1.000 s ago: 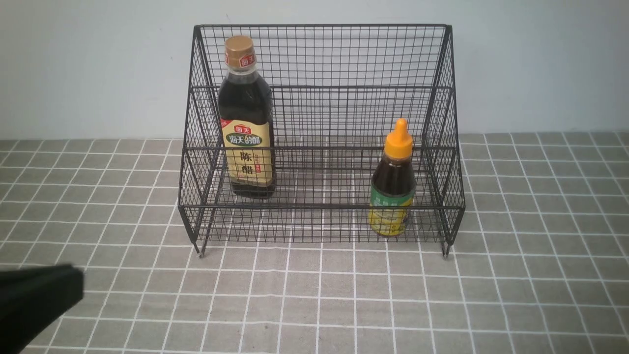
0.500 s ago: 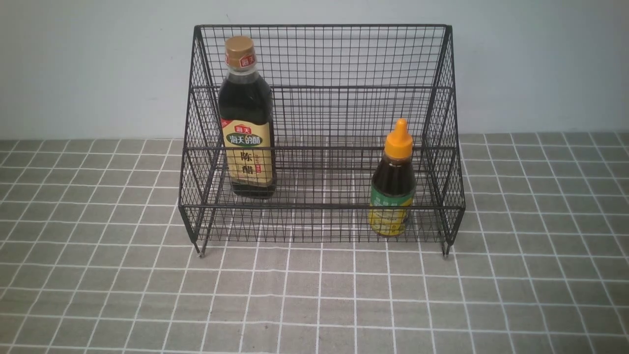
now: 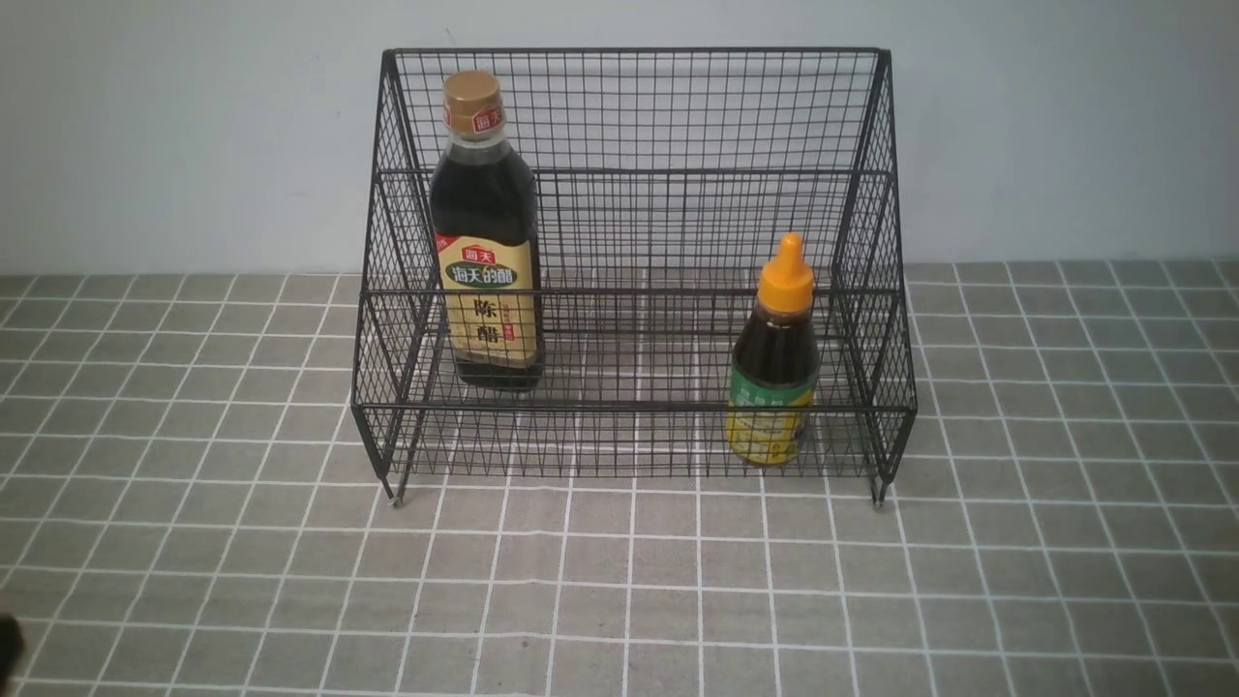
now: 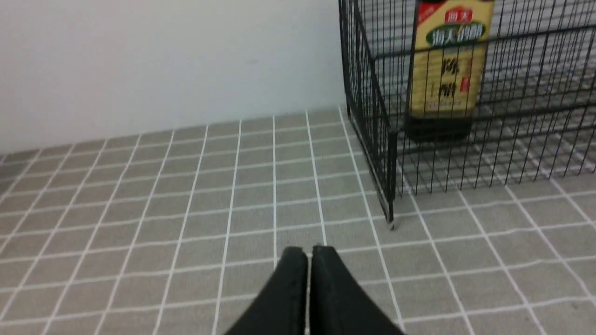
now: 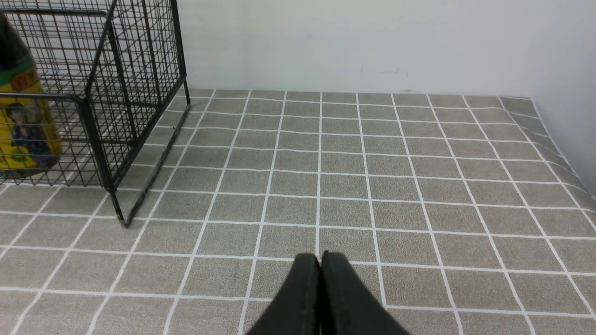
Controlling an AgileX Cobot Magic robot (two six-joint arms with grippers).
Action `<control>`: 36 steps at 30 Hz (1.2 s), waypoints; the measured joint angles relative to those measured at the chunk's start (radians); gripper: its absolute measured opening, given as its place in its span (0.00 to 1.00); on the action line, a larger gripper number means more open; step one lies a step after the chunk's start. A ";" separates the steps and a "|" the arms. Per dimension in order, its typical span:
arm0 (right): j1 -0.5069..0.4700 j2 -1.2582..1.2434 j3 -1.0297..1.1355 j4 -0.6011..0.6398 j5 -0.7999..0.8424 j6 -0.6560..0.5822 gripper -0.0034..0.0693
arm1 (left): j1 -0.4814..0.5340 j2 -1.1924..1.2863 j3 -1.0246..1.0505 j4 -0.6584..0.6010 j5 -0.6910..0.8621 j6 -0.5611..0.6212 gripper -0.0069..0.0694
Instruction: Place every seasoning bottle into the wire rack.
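The black wire rack (image 3: 634, 174) stands at the back middle of the table. The tall bottle (image 3: 484, 242) with gold cap and tan label stands upright inside it on the left; it also shows in the left wrist view (image 4: 444, 70). The short bottle (image 3: 774, 368) with orange nozzle cap and green-yellow label stands upright in the lower front tier on the right; it also shows in the right wrist view (image 5: 21, 125). My left gripper (image 4: 308, 251) is shut and empty over bare cloth, short of the rack's left front foot. My right gripper (image 5: 320, 257) is shut and empty, to the rack's right.
A grey cloth with a white grid (image 3: 629, 581) covers the table. A pale wall (image 3: 145, 126) runs behind the rack. The cloth's right edge (image 5: 558, 153) shows in the right wrist view. A dark bit of the left arm (image 3: 8, 644) shows at the lower left corner.
The left arm has drawn back out of the front view's lower left; only a sliver shows now. Rack and both bottles have not moved.
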 joint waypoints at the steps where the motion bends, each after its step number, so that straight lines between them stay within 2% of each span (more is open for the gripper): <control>1: 0.000 0.000 0.000 0.000 0.000 0.000 0.03 | 0.002 -0.014 0.030 0.001 0.000 -0.005 0.08; 8: 0.000 0.000 0.000 0.000 -0.001 0.000 0.03 | 0.048 -0.031 0.154 0.000 -0.023 -0.017 0.08; 36: 0.000 0.000 0.001 0.000 -0.001 0.000 0.03 | 0.050 -0.031 0.158 0.000 -0.043 -0.014 0.08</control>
